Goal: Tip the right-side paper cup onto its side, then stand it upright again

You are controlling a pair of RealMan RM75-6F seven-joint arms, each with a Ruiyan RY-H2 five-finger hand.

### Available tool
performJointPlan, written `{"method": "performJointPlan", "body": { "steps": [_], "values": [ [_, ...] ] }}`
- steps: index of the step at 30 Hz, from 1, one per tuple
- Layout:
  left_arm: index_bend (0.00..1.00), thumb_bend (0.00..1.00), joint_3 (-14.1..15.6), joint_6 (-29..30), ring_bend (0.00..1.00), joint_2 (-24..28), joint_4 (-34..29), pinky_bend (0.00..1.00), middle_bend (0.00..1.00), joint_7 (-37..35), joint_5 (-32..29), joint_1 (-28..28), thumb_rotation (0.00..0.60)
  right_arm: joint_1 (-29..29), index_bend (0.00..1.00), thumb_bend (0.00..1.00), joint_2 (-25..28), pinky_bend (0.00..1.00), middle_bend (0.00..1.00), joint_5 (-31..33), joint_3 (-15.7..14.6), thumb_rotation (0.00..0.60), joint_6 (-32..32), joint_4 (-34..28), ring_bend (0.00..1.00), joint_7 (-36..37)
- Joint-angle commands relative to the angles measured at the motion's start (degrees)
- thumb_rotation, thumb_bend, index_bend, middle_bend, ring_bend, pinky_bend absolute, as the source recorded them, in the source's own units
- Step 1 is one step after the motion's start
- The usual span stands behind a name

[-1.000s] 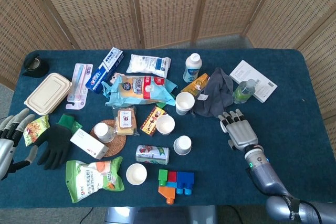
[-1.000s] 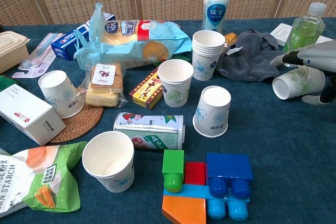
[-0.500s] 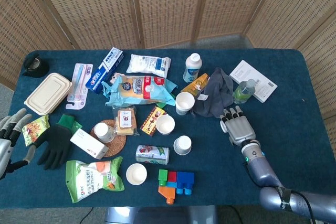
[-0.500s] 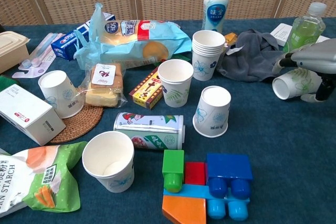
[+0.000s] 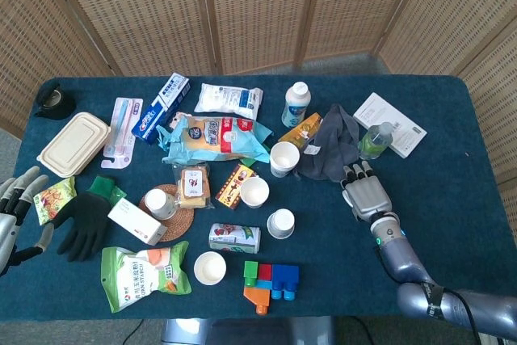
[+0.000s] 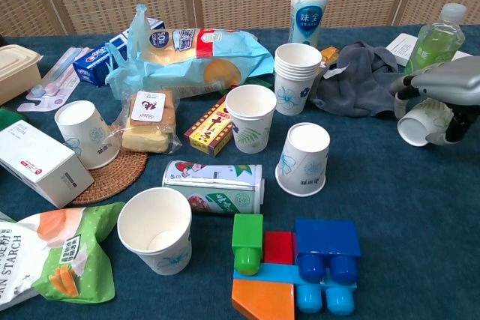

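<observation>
The right hand [image 6: 442,99], silver and jointed, now lies over the small white paper cup with a faint leaf print [image 6: 421,121], its fingers curled down around the cup's body. Half a second ago the fingers were looser and the cup sat further out from under the palm; a second ago the mouth pointed more plainly to the left with the hand only resting along its top. The cup is on its side on the dark blue cloth-covered table [image 6: 420,215], at the right edge of the clutter, its open mouth toward the middle of the table. I judge that the tipping half of the task is done and that the hand is closing its hold so as to stand the cup up again. From above, the right hand [image 5: 365,192] hides most of the cup.

The left hand [image 5: 16,204] hangs at the near left edge of the table, fingers spread and holding nothing, just beside a black rubber glove [image 5: 81,222].

Nearer than the cup lie the coloured plastic building blocks [image 6: 292,264]. Level with it, toward the centre, an upside-down white paper cup [image 6: 303,159] stands well apart. Just behind the held cup is a crumpled grey cloth [image 6: 358,80], and beyond that a clear bottle of green drink [image 6: 435,39], both close enough to be brushed as the cup swings upright.
</observation>
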Motion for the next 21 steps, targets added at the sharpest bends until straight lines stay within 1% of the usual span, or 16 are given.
{"method": "performJointPlan", "body": {
  "steps": [1, 4, 10, 14, 19, 21],
  "values": [
    [0.00, 0.51, 0.0, 0.0, 0.00, 0.0, 0.0, 0.02, 0.00, 0.0, -0.1, 0.0, 0.600, 0.0, 0.38, 0.42, -0.5, 0.00, 0.00, -1.2, 0.3, 0.600, -0.4, 1.0, 0.00, 1.7],
    [0.00, 0.51, 0.0, -0.2, 0.00, 0.0, 0.1, 0.02, 0.00, -0.1, -0.2, 0.0, 0.600, -0.1, 0.43, 0.41, -0.7, 0.00, 0.00, -2.4, 0.5, 0.600, -0.7, 2.1, 0.00, 3.2],
    [0.00, 0.51, -0.1, -0.3, 0.00, -0.1, 0.3, 0.02, 0.00, -0.3, -0.2, -0.1, 0.600, -0.5, 0.44, 0.39, -0.4, 0.00, 0.00, -3.3, 0.5, 0.600, -0.7, 2.4, 0.00, 4.9],
    [0.00, 0.51, -0.1, -0.6, 0.00, -0.2, 0.4, 0.02, 0.00, -0.4, -0.1, -0.3, 0.600, -0.9, 0.44, 0.38, 0.2, 0.00, 0.00, -3.5, 1.0, 0.600, -0.1, 1.5, 0.00, 6.1],
    [0.00, 0.51, -0.1, -0.4, 0.00, -0.2, 0.6, 0.02, 0.00, -0.7, 0.1, -0.3, 0.600, -2.0, 0.44, 0.38, 1.9, 0.00, 0.00, -3.7, 2.5, 0.600, -1.0, -0.9, 0.00, 11.6],
    [0.00, 0.51, -0.1, -0.4, 0.00, -0.3, 0.6, 0.02, 0.00, -0.7, 0.2, -0.3, 0.600, -2.6, 0.44, 0.38, 3.2, 0.00, 0.00, -3.4, 3.9, 0.600, -2.8, -2.7, 0.00, 16.5]
  ]
}}
